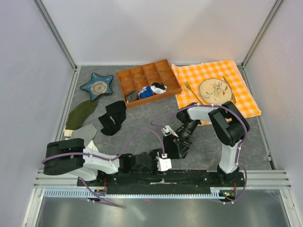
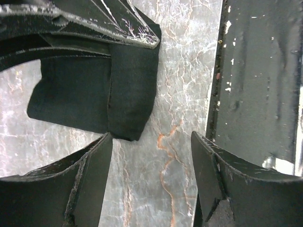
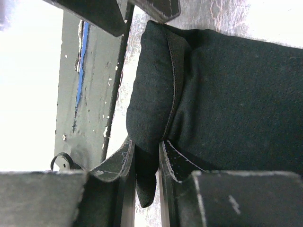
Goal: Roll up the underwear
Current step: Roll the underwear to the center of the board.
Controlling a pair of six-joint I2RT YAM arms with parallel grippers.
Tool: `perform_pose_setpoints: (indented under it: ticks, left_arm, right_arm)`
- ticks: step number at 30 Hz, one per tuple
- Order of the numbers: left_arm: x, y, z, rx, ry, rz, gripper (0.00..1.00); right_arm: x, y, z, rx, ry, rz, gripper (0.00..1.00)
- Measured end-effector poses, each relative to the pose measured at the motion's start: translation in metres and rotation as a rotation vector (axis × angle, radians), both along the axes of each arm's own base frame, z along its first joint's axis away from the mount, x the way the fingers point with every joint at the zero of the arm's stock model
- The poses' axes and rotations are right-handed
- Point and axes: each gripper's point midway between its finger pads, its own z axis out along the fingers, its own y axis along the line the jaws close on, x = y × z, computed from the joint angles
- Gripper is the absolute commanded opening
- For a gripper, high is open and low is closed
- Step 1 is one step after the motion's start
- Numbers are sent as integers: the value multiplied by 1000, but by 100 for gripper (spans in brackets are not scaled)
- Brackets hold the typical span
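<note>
The underwear [image 1: 177, 152] is a black folded bundle on the marbled table between the two arms. In the right wrist view the underwear [image 3: 236, 94] fills the right side, with a seamed fold at its left. My right gripper [image 3: 147, 142] is shut on that folded edge, and it hangs over the bundle in the top view [image 1: 183, 142]. In the left wrist view the underwear [image 2: 80, 90] lies ahead at upper left. My left gripper [image 2: 151, 135] is open and empty just short of it, and its place in the top view [image 1: 171, 160] is left of the bundle.
The black base rail [image 2: 255, 71] runs close beside the bundle. Farther back lie a smaller black cloth [image 1: 112, 117], an olive-green cloth [image 1: 80, 113], a grey cloth [image 1: 85, 131], a blue star dish [image 1: 96, 86], the orange compartment tray [image 1: 124, 75] and a checked cloth [image 1: 236, 75] with a plate [image 1: 215, 90].
</note>
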Motion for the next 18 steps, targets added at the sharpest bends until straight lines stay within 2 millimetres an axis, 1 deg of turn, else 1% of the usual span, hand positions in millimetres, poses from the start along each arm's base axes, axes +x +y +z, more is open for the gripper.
perform_pose_setpoints:
  ticks: [7,10,12,13,14,16,17,18]
  left_arm:
    - [10,-18,2,61,-99,-37,72]
    - [13,-29,-2,88,-127,-52,69]
    - [18,-35,-10,128,-139,-54,63]
    - [22,-40,-9,129,-146,-48,58]
    - [25,-44,-10,136,-150,-42,36]
    - [32,-49,-12,146,-149,-29,16]
    - [34,-49,-16,161,-146,-29,2]
    - [35,-51,-17,164,-142,-32,2]
  right_arm:
    - [0,0,0,-6,9,-2,18]
    - [-1,-1,0,-10,16,-2,18]
    - [-1,-1,0,-11,16,-2,19]
    - [-2,-1,0,-13,19,-3,19]
    - [-2,-1,0,-15,21,-4,20]
    - [-2,-1,0,-17,22,-5,23]
    - [-2,-2,-1,-20,21,-5,29]
    - [-1,-2,0,-22,22,-9,33]
